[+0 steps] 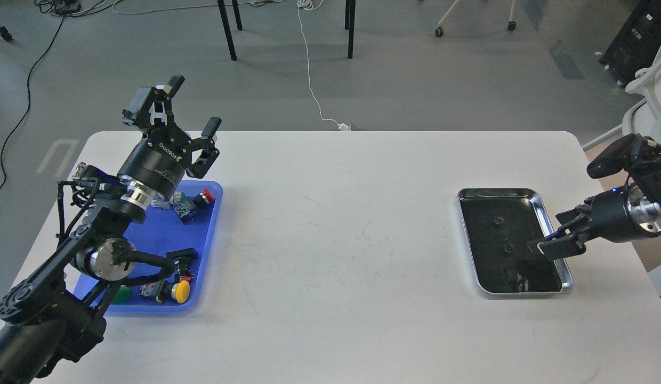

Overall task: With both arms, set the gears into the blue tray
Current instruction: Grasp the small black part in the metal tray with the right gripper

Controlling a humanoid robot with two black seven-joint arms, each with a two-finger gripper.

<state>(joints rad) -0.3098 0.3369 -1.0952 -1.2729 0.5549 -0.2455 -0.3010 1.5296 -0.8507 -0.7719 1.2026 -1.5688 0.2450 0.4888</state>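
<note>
Two arms at work: my left gripper (pixel 193 109) raised, fingers spread, above the blue tray (pixel 205 266); my right gripper (pixel 549 246), state unreadable, overhangs the silver tray (pixel 549 213).

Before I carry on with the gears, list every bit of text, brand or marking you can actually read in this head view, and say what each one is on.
"ROBOTIQ": white lettering on the black body of the left gripper, seen rotated.
Smaller white lettering below it on the same body: too small to read.
Faint pale marking on the grey floor left of the white table: not legible as text.
Nothing readable on the right gripper, bright blue plastic tray or shiny silver metal tray.
</note>
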